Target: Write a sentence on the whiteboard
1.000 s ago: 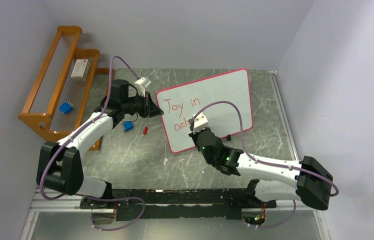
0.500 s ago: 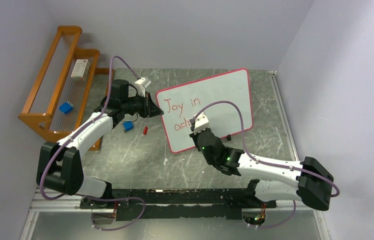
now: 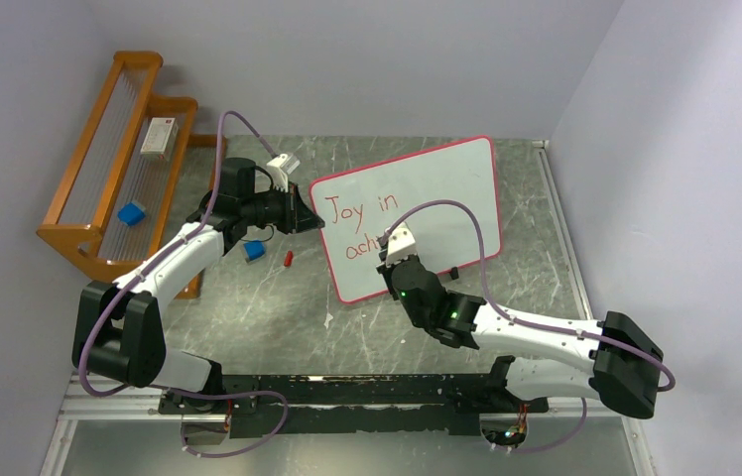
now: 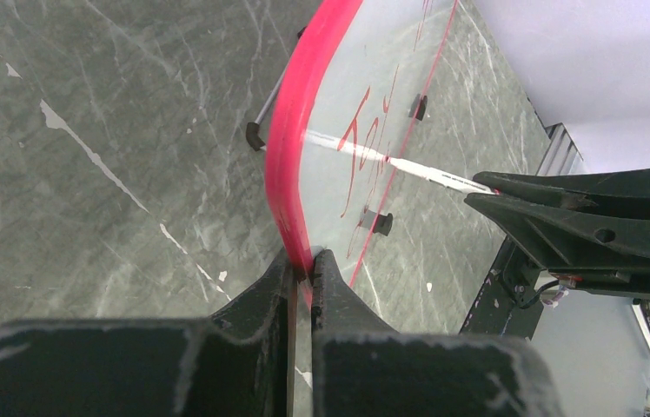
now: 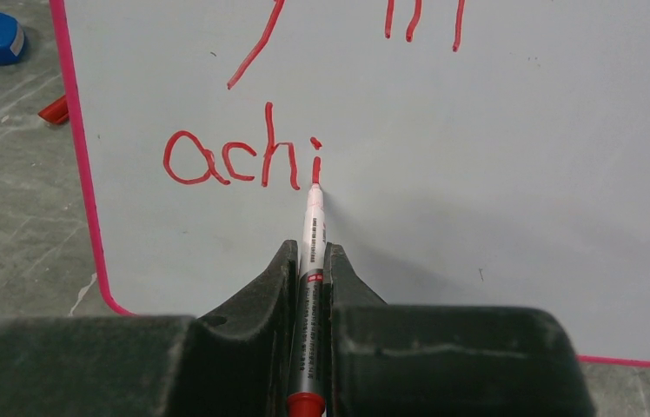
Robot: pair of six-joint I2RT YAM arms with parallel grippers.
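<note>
Whiteboard (image 3: pixel 446 188), one; red marker (image 5: pixel 313 234), one.

Bright, diffuse light is seen throughout. A soft shadow is cast beside the marker (image 5: pixel 313 228) onto the whiteboard (image 5: pixel 495 174); the near body of the right end effector (image 5: pixel 311 254) is rendered slightly blurred.
</note>
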